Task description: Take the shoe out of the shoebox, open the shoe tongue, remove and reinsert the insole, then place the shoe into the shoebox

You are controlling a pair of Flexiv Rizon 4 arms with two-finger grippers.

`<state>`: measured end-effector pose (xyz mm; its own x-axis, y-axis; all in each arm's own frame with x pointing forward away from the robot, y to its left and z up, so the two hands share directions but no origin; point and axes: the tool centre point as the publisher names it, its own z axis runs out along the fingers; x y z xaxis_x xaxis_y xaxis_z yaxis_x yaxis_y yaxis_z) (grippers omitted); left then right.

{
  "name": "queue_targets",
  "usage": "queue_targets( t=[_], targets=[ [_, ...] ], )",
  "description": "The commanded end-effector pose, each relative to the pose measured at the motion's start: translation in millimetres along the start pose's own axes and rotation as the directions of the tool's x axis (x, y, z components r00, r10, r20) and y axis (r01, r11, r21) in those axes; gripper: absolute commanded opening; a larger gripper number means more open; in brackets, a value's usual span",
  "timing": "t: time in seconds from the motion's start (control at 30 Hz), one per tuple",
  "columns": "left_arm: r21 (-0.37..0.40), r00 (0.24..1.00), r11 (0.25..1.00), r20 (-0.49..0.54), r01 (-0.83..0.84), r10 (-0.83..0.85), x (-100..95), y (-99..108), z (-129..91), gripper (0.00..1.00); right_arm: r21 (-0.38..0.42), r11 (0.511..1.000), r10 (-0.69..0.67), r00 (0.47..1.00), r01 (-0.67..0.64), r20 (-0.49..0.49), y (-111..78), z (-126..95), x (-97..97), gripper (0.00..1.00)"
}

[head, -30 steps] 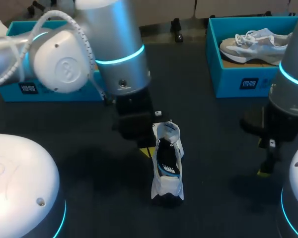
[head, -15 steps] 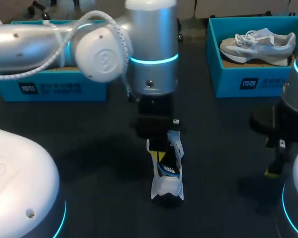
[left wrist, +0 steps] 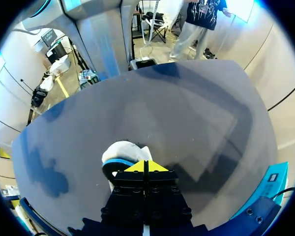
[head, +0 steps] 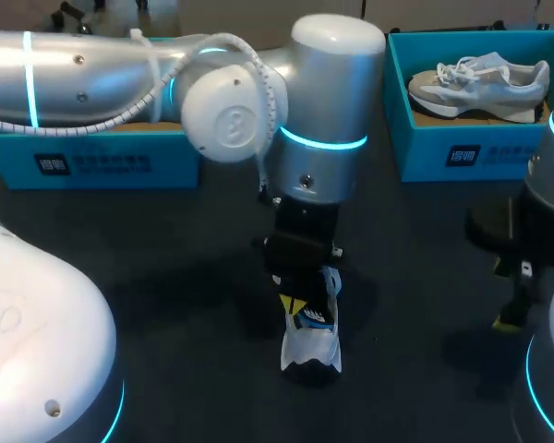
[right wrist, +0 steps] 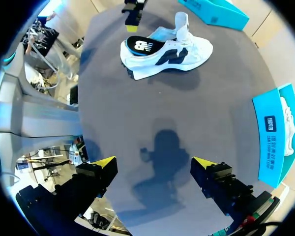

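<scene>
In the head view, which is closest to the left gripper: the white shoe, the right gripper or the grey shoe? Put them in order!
1. White shoe, right at the left gripper, mid-table.
2. Right gripper, out at the right side.
3. Grey shoe, in the blue shoebox at the far right.

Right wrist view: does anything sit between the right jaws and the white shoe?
Nothing visible does. Only bare dark grey tabletop lies between the open right jaws and the white fabric shoe with dark side markings. The left jaws are at its heel end, on the far side.
</scene>
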<state>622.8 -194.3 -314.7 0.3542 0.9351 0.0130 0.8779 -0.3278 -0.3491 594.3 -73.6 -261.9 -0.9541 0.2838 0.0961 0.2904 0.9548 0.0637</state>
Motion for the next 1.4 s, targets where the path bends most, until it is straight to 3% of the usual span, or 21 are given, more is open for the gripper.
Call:
queue_targets(
  t=[0.03, 0.77, 1.13, 1.4],
  targets=[
    [0.004, 1.000, 1.000, 0.010, -0.001, 0.001, -1.9, 4, 10, 0.00, -0.001, 1.000, 0.000, 1.000, 0.000, 0.002, -0.8, 1, 0.7, 1.00],
    [0.011, 0.996, 0.998, 0.068, 0.057, -0.058, -5.1, 19, 38, 0.00, -0.001, 1.000, 0.000, 1.000, 0.000, 0.002, -0.8, 1, 0.7, 1.00],
    [-0.049, 0.987, 0.997, 0.157, 0.053, -0.045, -9.7, 8, -12, 0.00, -0.001, 1.000, 0.000, 1.000, 0.000, 0.002, -0.8, 1, 0.7, 1.00],
    [-0.037, 0.985, 0.999, 0.172, 0.021, -0.014, -24.6, -1, -9, 0.00, -0.001, 1.000, 0.000, 1.000, 0.000, 0.002, -0.8, 1, 0.7, 1.00]
  ],
)
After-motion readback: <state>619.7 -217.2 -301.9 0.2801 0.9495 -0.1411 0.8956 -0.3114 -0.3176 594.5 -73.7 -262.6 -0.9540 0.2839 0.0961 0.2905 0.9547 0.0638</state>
